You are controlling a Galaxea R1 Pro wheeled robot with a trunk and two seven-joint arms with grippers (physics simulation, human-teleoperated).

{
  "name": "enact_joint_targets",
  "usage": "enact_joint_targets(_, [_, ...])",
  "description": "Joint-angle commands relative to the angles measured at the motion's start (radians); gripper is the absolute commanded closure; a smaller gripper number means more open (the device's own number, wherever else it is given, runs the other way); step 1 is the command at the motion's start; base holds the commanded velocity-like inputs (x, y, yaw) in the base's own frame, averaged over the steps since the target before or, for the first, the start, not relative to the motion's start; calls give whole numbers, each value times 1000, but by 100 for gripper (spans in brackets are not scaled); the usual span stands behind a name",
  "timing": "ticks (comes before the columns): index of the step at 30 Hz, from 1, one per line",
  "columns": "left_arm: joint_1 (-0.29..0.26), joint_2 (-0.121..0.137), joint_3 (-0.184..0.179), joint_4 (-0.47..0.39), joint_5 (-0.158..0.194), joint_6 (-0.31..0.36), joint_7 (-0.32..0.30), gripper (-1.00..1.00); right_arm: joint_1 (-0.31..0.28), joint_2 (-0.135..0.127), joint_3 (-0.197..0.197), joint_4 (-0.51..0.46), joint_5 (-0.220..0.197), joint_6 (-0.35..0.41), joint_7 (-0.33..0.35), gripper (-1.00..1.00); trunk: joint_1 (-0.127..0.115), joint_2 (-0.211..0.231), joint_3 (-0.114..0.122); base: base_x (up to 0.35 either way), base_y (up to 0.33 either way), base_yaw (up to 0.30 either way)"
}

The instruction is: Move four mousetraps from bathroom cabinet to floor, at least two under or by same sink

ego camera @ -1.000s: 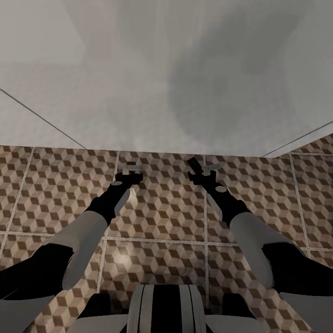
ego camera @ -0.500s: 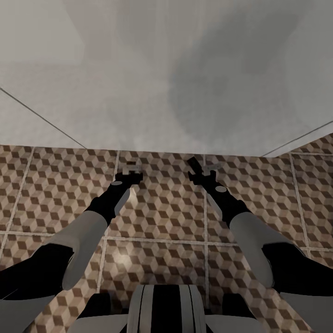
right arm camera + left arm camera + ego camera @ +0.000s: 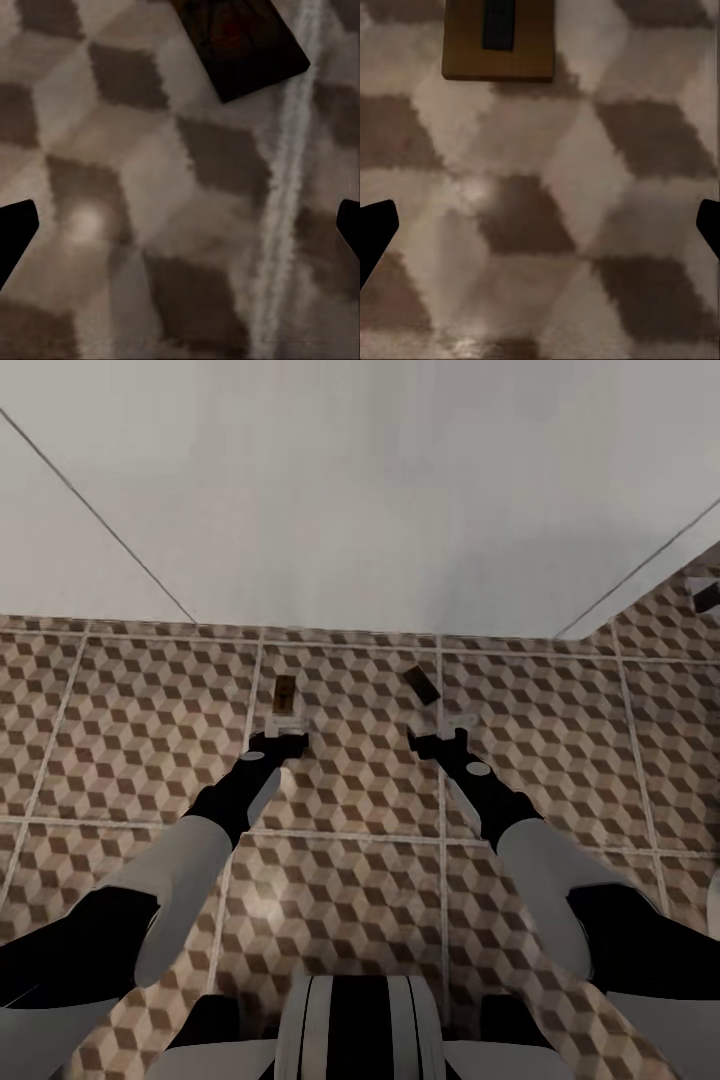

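While both arms reach forward and down over the bathroom floor of large square tiles printed with brown, beige and white cubes (image 3: 350, 800), two mousetraps lie flat on that floor just ahead of the grippers.

Left gripper (image 3: 280, 740): its fingers stand wide apart and hold nothing. In the left wrist view the two dark fingertips (image 3: 375, 232) sit at opposite edges with bare tile between them. A small flat rectangular brown wooden mousetrap with a dark metal bar (image 3: 285, 694) lies just beyond the fingers, apart from them, lengthwise along the arm's line. The left wrist view shows the same board (image 3: 498, 39), square to the fingers.

Right gripper (image 3: 440, 738): its fingers are likewise spread wide and empty. A second, darker brown mousetrap (image 3: 420, 685) lies just ahead of it, turned at an angle, close beside a pale grout line (image 3: 441, 790). The right wrist view shows this board (image 3: 240, 41) skewed, with a faint red mark on its face and the grout line (image 3: 289, 180) running past its corner.

Both traps rest near the foot of a white cabinet. A small dark object (image 3: 706, 597) lies on the tiles at the far right; it cannot be identified.

No brand, label or legible writing appears on either trap.
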State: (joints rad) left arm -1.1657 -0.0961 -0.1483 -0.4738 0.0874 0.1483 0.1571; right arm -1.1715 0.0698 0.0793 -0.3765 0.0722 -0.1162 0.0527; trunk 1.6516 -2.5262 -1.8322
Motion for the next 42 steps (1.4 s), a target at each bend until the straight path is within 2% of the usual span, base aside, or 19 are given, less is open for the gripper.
enact_joint_targets(1, [0, 1, -8, -2, 9, 5, 8, -100, 0, 0, -1, 1, 8, -3, 1, -100, -1, 0, 0, -329, 0, 0])
enact_joint_targets(42, [0, 1, -8, -2, 9, 6, 9, -100, 0, -2, -1, -1, 8, -5, 2, -100, -1, 0, 0, -331, 0, 0])
